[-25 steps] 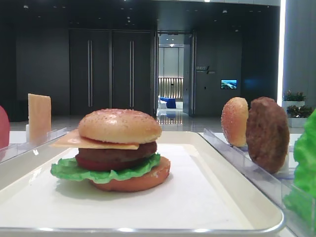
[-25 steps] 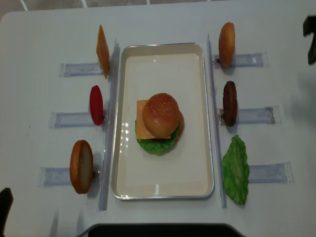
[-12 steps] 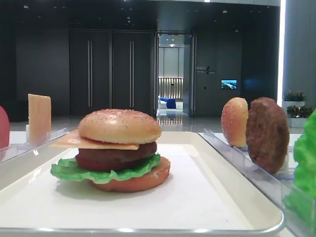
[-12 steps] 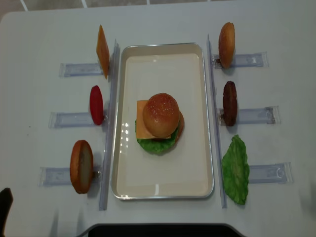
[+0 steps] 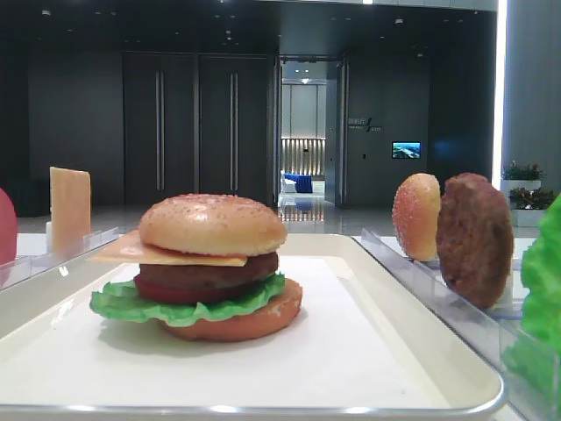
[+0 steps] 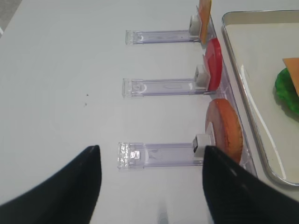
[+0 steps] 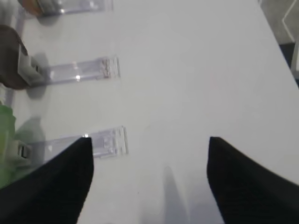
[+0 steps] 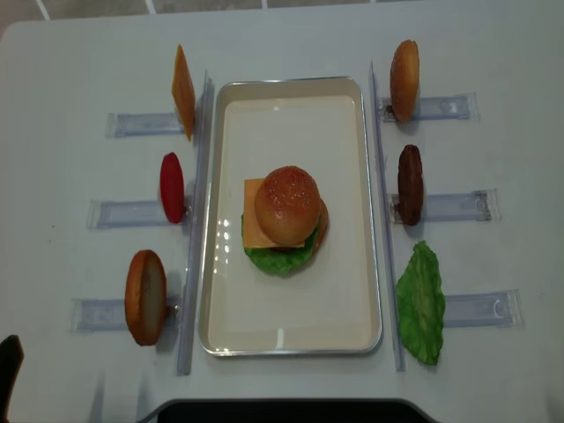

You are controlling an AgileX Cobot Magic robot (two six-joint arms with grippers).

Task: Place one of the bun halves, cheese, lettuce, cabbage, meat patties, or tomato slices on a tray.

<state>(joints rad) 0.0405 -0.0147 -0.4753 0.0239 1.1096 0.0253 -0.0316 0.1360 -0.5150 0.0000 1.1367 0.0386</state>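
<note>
On the white tray point(image 8: 291, 123) stands a stacked burger: seeded bun half point(image 8: 287, 205) over cheese point(image 8: 253, 220), a patty and lettuce point(image 8: 275, 259). Left racks hold a cheese slice point(image 8: 183, 91), a tomato slice point(image 8: 172, 187) and a bun half point(image 8: 145, 296). Right racks hold a bun half point(image 8: 404, 79), a meat patty point(image 8: 410, 184) and lettuce point(image 8: 420, 303). Cabbage is out of view. My left gripper point(image 6: 150, 158) hangs open over bare table left of the near bun half point(image 6: 224, 130). My right gripper point(image 7: 149, 144) is open and empty, right of the racks.
Clear plastic racks point(image 8: 132, 123) run out from both long sides of the tray, with clear strips point(image 8: 382, 211) along its edges. A dark edge point(image 8: 291, 410) lies along the table's near side. Only a dark corner of the left arm point(image 8: 7, 370) shows overhead.
The dark shape of the right arm at the overhead view's right edge has left that view. The food and the tray have not moved.
</note>
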